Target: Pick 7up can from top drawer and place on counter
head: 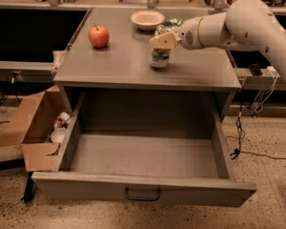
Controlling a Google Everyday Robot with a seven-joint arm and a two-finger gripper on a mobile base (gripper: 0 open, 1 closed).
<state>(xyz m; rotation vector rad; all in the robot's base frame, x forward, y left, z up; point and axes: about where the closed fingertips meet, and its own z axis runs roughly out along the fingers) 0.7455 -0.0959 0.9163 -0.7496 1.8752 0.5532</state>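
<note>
7up can (159, 59) standing on counter (115, 63), jaws right at its top, top drawer (143, 157) open below

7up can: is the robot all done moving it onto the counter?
Nearly. Done: the 7up can stands upright on the counter, and the open top drawer shows no can inside. In hand: the end effector sits right at the can's top; whether it grips the can cannot be told. Left: probably just releasing and backing away.
</note>
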